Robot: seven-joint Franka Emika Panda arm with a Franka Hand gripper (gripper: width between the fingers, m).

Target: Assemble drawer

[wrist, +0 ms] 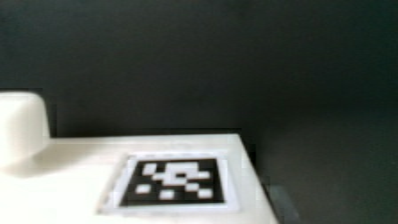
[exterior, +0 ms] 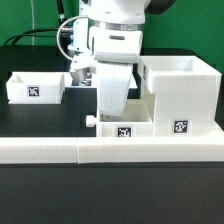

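Observation:
The tall white housing (exterior: 180, 95) stands at the exterior view's right, with a tag on its front. A small white tray (exterior: 122, 128) with a knob (exterior: 90, 121) and a tag lies against the housing's left side. My gripper (exterior: 112, 112) reaches straight down onto this tray, and its fingertips are hidden by the hand and the tray. The wrist view shows the tray's white face with its tag (wrist: 178, 180) and a rounded white part (wrist: 18, 130) beside it, but no fingers. The second tray (exterior: 35, 87) sits apart at the left.
A long low white wall strip (exterior: 110, 152) runs along the front of the black table (exterior: 40, 125). The arm's white body and cables rise above the middle tray.

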